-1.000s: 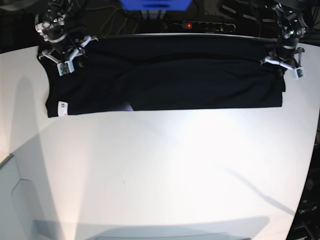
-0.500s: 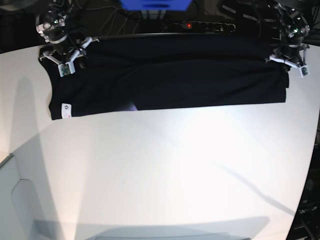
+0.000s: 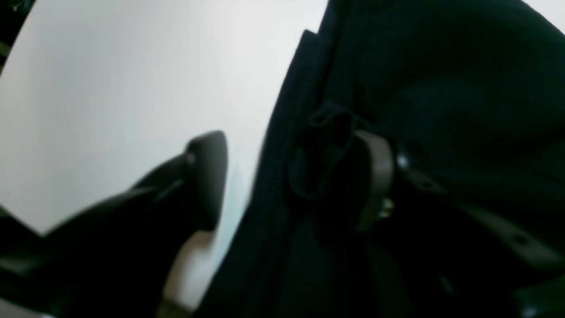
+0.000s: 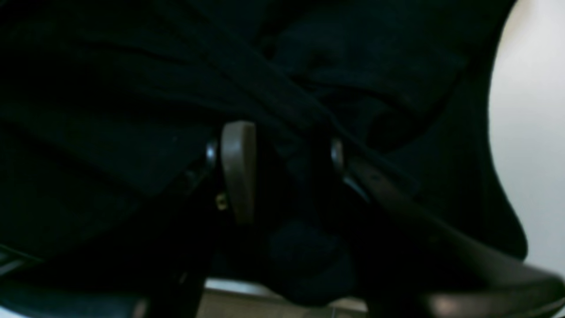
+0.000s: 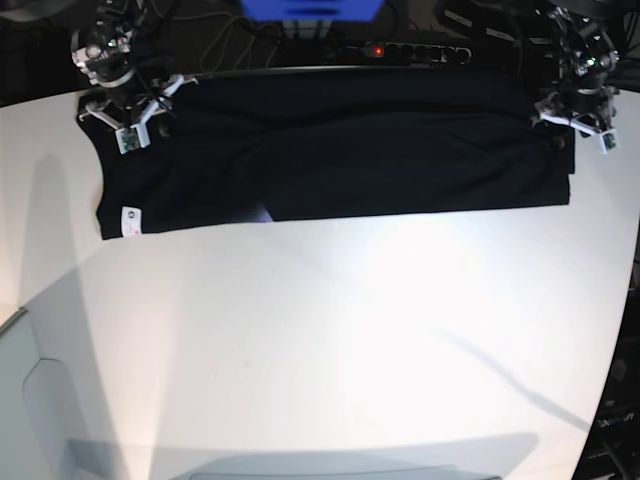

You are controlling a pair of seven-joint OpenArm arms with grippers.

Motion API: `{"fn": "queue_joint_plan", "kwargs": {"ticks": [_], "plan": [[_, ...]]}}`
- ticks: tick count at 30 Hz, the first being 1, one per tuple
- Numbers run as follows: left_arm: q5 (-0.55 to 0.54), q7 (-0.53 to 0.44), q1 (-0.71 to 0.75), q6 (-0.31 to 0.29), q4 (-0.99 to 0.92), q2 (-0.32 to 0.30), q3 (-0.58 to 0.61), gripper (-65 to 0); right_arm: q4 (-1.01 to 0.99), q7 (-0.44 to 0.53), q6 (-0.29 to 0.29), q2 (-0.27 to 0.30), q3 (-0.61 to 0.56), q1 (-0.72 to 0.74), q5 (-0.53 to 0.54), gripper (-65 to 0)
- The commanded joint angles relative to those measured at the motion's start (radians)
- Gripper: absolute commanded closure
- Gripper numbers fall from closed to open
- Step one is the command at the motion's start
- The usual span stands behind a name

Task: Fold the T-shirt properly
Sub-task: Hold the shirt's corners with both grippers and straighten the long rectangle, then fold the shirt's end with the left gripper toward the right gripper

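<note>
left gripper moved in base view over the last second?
Yes. The left gripper has shifted a little to the right and slightly up-frame, taking the T-shirt's end with it.
</note>
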Motion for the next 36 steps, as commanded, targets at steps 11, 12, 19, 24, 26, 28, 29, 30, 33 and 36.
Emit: {"fn": "queue_joint_plan", "kwargs": {"ticks": [11,12,19,24,26,28,29,30,33,36], "plan": [[0.008,0.005,-0.012,0.002,-0.073,-0.013,0.013,-6.0,0.009,-0.004,0.014,0.006,0.004,-0.004,-0.006,-22.3],[0.008,0.005,-0.019,0.002,-0.082,-0.016,0.013,-1.2,0.009,-0.004,0.014,0.006,0.004,-0.004,-0.006,-22.3],[0.008,0.005,-0.024,0.002,-0.045,-0.016,0.007,0.0,0.009,-0.004,0.014,0.006,0.004,-0.003,-0.006,-22.3],[0.008,0.016,-0.016,0.002,0.148,-0.001,0.005,0.0,0.009,-0.004,0.014,0.006,0.004,-0.003,-0.004,-22.3],[0.012,0.016,-0.012,0.004,0.223,0.024,0.005,0.0,0.009,-0.004,0.014,0.006,0.004,-0.003,-0.003,-22.3],[0.016,0.017,-0.01,0.004,0.297,0.05,0.011,0.0,0.009,-0.004,0.014,0.005,0.004,-0.003,-0.003,-22.3],[0.017,0.017,-0.01,0.004,0.325,0.068,0.013,0.0,0.009,-0.004,0.014,0.005,0.004,-0.003,-0.003,-22.3],[0.017,0.017,-0.008,0.004,0.351,0.086,0.013,0.0,0.009,-0.004,0.014,0.005,0.004,-0.003,-0.003,-22.3],[0.017,0.017,0.012,0.004,0.415,0.14,0.02,0.0,0.009,-0.004,0.014,0.005,0.004,-0.003,-0.003,-22.3],[0.019,0.017,0.038,0.004,0.46,0.177,0.08,0.0,0.011,-0.004,0.014,0.005,0.004,-0.003,-0.003,-22.3]]}}
